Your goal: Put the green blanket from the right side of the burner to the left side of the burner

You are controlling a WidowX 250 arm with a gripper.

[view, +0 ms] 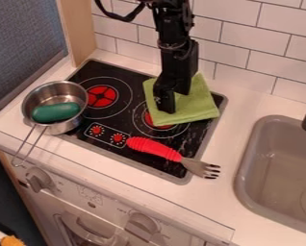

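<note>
The black two-finger tool (166, 106) of the black robot arm (176, 62) hangs over the square, light-green cloth blanket (199, 108), its lower end at the cloth. It is open, not grasping. The blanket lies on the right side of the black cooktop (133, 73), partly covering the right-hand red-centred burner (157, 120). I judge the step in hand to be securing the cloth. For this I should pinch a modest fold, pressing only lightly on the hard surface, and confirm the grip with a small lift. I should then raise the cloth high enough that its hanging edge passes above the fork with the ribbed red handle (154, 147), and lower it over the left-hand red-centred burner (102, 96), short of the saucepan. The round stainless-steel saucepan (70, 126) stands at the cooktop's left edge, its wire handle pointing frontward; it holds a smooth, dark-green oval object (56, 112). A trailing corner could catch its rim. The grey sink basin (247, 163) is set into the white worktop (210, 194), right of the cooktop.
</note>
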